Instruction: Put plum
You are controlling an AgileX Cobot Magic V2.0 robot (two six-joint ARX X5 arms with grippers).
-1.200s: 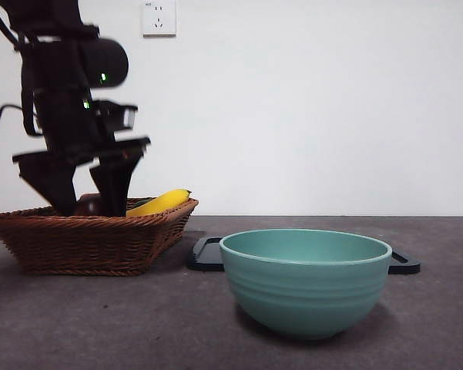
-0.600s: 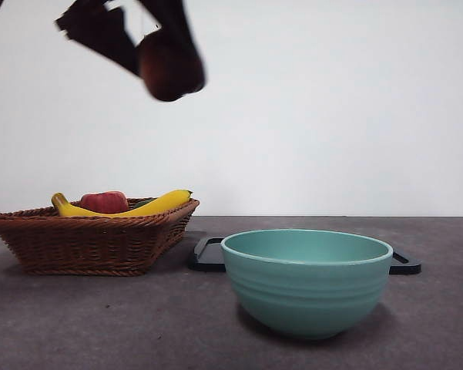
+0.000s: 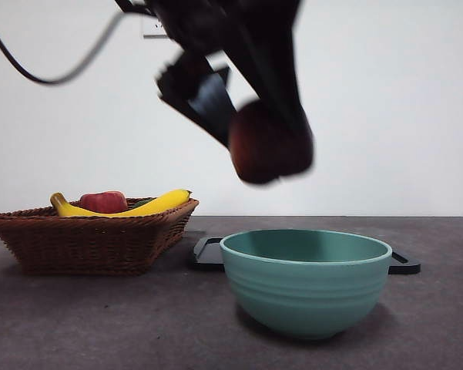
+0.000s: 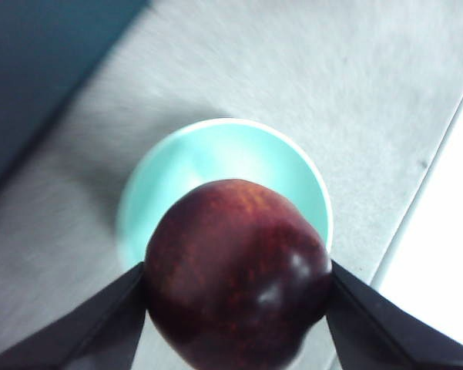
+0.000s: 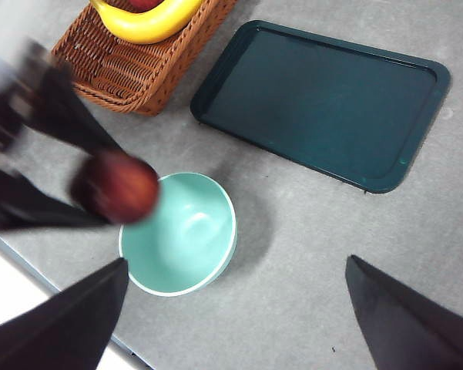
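Grey worktop (image 5: 308, 231): matte, carries everything; nothing on it looks unstable.
Tray (image 5: 323, 96): dark, flat and bare, lying behind the bowl; the right wrist view shows its whole outline, while the front view gives only its thin edge.
Basket (image 3: 85, 239): brown wicker at one side of the worktop, holding a yellow banana (image 3: 158, 203) and a brighter red fruit (image 3: 104, 202).
Bowl (image 3: 306, 279): pale green, ridged outside, open and empty as far as both wrist views show.
Left tool (image 4: 239, 289): closed on the plum, one jaw pressing each flank at its widest part, hanging in the air over the bowl.
Right tool (image 5: 235, 308): spread wide, gripping nothing, waiting high above the worktop.
Plum (image 4: 237, 271): dark maroon, glossy, held above the bowl's near rim and clear of it.
Handling: it looks firm, light and smooth, so probably slippery. A grip across the middle suits it, with gentle pressure, since the skin would likely bruise.
Views: the front view alone shows the gap between plum and bowl rim. The left wrist view shows the jaw contact and the bowl directly beneath. The right wrist view shows the layout of basket, tray and bowl.
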